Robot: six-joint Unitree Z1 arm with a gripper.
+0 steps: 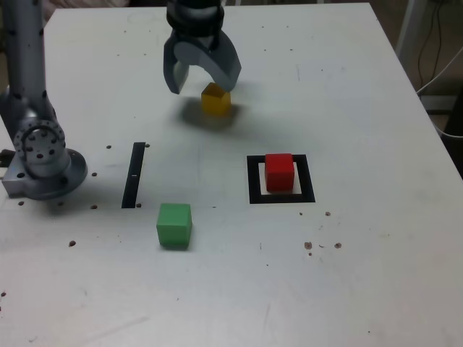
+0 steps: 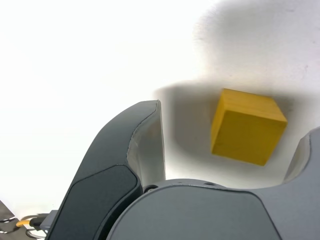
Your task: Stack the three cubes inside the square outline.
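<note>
With the gripper (image 1: 205, 81) spread wide above the yellow cube (image 1: 216, 100), the cube may be knocked askew if the jaws are lowered off-centre.

A white table (image 1: 362, 267) spreads broadly (small dark specks dot its surface), with pale cables (image 1: 445, 79) beside it on the exterior view's right.

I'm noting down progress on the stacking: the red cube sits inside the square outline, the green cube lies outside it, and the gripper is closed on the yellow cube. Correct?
Not quite: the gripper is open, with the yellow cube below its jaws and ungripped, as the wrist view shows. The rest stands.
</note>
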